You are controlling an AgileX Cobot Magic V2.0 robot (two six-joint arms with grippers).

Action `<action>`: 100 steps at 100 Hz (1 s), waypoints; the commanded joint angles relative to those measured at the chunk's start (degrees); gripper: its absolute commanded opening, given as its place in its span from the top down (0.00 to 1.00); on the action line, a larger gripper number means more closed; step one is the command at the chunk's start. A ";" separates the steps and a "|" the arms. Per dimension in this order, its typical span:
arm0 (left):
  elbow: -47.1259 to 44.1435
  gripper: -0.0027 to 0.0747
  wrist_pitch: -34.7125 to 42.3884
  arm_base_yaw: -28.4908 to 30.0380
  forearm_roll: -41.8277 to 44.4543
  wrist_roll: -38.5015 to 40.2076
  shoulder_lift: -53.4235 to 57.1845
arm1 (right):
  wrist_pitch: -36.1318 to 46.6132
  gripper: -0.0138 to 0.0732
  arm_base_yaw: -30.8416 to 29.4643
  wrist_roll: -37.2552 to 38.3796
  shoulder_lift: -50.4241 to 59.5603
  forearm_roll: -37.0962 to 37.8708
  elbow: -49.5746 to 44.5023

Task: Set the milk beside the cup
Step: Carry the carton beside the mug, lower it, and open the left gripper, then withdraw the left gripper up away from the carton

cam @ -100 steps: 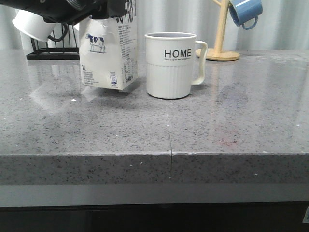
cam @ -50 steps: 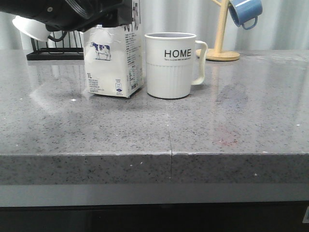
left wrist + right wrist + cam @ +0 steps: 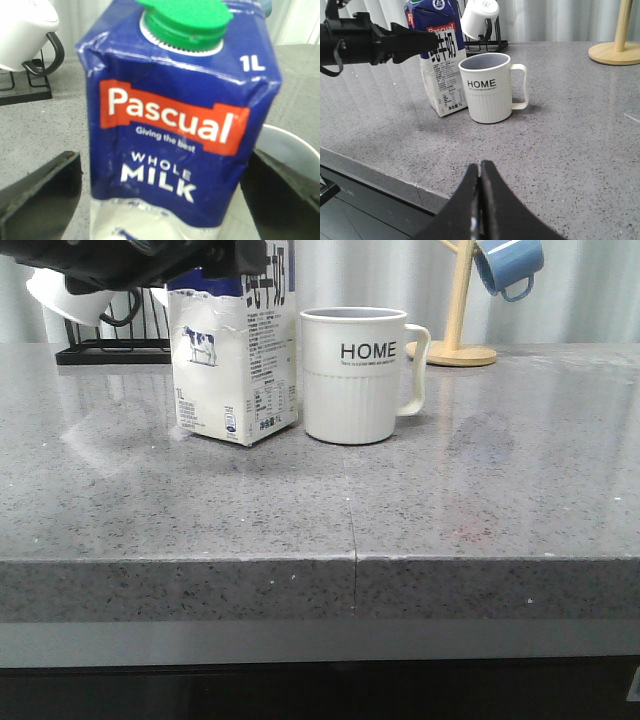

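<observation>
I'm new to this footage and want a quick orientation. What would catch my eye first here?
The milk stands upright on the grey counter, just left of the HOME cup, its dark blue Pascual top and green cap filling the left wrist view. The left end effector straddles the carton, fingers apart on either side. Far right at the back, a blue mug hangs from a wooden stand.

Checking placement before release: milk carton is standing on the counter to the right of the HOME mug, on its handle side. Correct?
Not quite. The front view shows the milk carton standing on the counter to the left of the HOME mug, on the side away from its handle, which points right. The right wrist view agrees: carton opposite the handle.
</observation>
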State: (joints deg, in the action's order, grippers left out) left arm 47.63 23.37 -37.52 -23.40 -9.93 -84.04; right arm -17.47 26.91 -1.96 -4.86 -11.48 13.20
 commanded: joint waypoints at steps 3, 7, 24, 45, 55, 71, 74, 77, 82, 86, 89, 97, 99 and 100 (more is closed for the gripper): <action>-0.42 0.19 3.94 -0.53 0.10 0.03 4.83 | 4.37 0.87 -0.16 -0.52 -0.59 0.23 1.55; -1.11 0.19 3.94 -0.53 0.10 0.03 5.96 | 4.37 0.87 -0.16 -0.52 -0.59 0.23 1.55; -4.60 0.20 3.83 -0.53 0.10 -0.23 10.76 | 4.37 0.87 -0.16 -0.52 -0.59 0.23 1.55; -6.17 0.49 -3.46 0.09 0.10 -3.43 16.74 | 4.37 0.87 -0.16 -0.52 -0.59 0.23 1.55; -6.85 0.69 -7.95 1.95 0.10 -4.77 19.83 | 4.37 0.87 -0.16 -0.52 -0.59 0.23 1.55; -9.50 0.93 -11.56 7.77 1.04 -5.00 26.18 | 4.37 0.87 -0.16 -0.52 -0.59 0.23 1.55; -9.82 0.95 -12.75 8.79 2.24 -5.00 27.38 | 4.37 0.87 -0.16 -0.52 -0.59 0.23 1.55; -10.27 0.98 -13.91 9.90 3.40 -5.00 28.90 | 4.37 0.87 -0.16 -0.52 -0.59 0.23 1.55; -11.11 0.99 -16.20 12.15 6.31 -3.84 31.12 | 4.37 0.87 -0.16 -0.52 -0.59 0.23 1.55; -11.64 0.99 -18.19 14.23 8.71 -1.64 32.73 | 4.37 0.87 -0.16 -0.52 -0.59 0.23 1.55; -12.22 0.99 -19.40 15.71 10.37 0.62 34.27 | 4.37 0.87 -0.16 -0.52 -0.59 0.23 1.55; -13.41 0.99 -23.37 20.31 15.33 5.93 37.72 | 4.37 0.87 -0.16 -0.52 -0.59 0.23 1.55; -13.73 0.99 -23.71 21.47 15.90 6.41 38.67 | 4.37 0.87 -0.16 -0.52 -0.59 0.23 1.55; -13.76 0.99 -24.24 21.84 16.23 6.49 39.00 | 4.37 0.87 -0.16 -0.52 -0.59 0.23 1.55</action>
State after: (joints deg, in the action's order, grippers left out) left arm 33.35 -0.57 -19.91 -11.97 -7.98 -49.06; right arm -17.47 26.91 -1.96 -4.86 -11.48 13.20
